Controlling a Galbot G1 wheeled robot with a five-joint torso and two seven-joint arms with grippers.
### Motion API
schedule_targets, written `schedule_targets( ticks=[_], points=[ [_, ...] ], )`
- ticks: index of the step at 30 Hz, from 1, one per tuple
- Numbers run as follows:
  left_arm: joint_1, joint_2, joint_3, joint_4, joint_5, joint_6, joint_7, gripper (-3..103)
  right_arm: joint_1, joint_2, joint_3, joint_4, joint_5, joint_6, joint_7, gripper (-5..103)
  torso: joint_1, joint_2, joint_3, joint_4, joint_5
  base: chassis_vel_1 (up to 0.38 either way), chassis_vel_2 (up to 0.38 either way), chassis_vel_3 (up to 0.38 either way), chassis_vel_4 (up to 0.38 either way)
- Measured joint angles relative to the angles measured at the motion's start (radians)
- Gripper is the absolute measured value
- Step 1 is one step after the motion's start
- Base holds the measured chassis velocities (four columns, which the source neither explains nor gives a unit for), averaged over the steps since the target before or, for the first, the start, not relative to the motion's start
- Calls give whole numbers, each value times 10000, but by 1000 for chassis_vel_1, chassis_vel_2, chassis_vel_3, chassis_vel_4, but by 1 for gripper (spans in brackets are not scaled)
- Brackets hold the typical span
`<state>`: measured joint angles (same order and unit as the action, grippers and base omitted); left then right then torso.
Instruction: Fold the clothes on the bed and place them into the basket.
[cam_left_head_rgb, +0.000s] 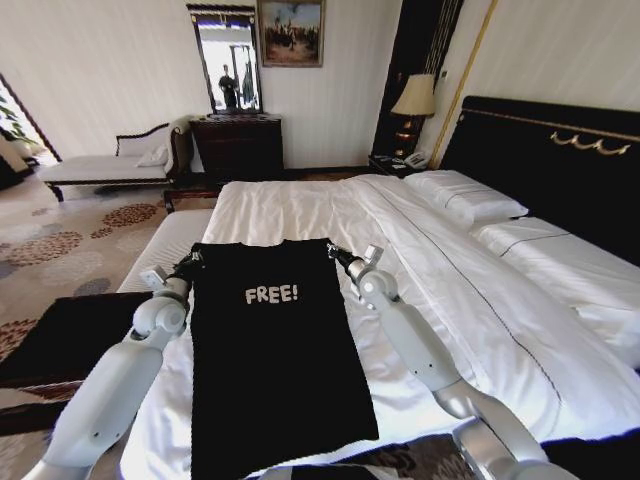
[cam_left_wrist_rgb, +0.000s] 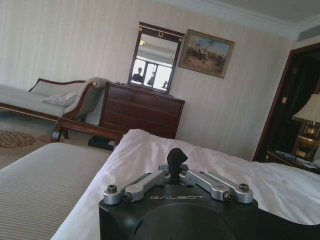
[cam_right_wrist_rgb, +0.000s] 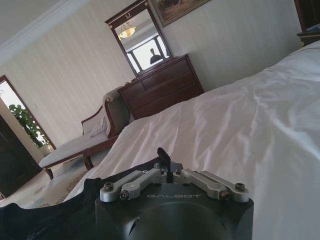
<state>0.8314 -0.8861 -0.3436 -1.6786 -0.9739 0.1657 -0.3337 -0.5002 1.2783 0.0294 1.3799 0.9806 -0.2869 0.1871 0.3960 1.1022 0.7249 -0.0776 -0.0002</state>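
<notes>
The bed (cam_left_head_rgb: 480, 290) takes up most of the room, its white duvet smooth but for long creases, with white pillows (cam_left_head_rgb: 465, 195) lying against a tall black headboard (cam_left_head_rgb: 560, 160) trimmed in gold. Cream striped walls run behind it. On the far wall stands a dark wooden dresser (cam_left_head_rgb: 238, 147) with a mirror (cam_left_head_rgb: 228, 60) above it and a framed painting (cam_left_head_rgb: 291, 32) beside that; a pale chaise longue (cam_left_head_rgb: 110, 165) sits next to the dresser on patterned carpet (cam_left_head_rgb: 50, 240). An unlit lamp (cam_left_head_rgb: 414, 98) stands on the nightstand by the headboard. A striped beige bench (cam_left_head_rgb: 170, 245) runs along the foot of the bed.

The black T-shirt (cam_left_head_rgb: 275, 350) (white "FREE!" on its chest) is spread out over the near part of the duvet. The left hand (cam_left_head_rgb: 193, 260) is clenched on the shirt's far left corner, and the right hand (cam_left_head_rgb: 340, 256) is clenched on the far right corner. In each wrist view the dark fingers are pressed together above the silver linkages, black cloth gathered around them.
</notes>
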Motion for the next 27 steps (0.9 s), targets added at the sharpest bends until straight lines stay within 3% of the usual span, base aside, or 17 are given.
schedule_targets(
  ticks=[15,23,27],
  points=[
    [-2658,-1096,2135,3292,357,-318,552,1,1995,733,-507,-3796,-994,1019,-618,0,3,-3,2,-7,2,0,0,0,0],
    [-3223,-1550,2355,4549,616,-592,766,1,2529,1099,-512,-4976,-1508,1436,-875,0,4,-3,0,3,1,0,0,0,0],
    [-3218,-1776,2283,4672,715,-728,772,1,2277,1152,-499,-4963,-1685,1660,-895,0,3,-1,-1,-9,4,0,0,0,0]
  ],
)
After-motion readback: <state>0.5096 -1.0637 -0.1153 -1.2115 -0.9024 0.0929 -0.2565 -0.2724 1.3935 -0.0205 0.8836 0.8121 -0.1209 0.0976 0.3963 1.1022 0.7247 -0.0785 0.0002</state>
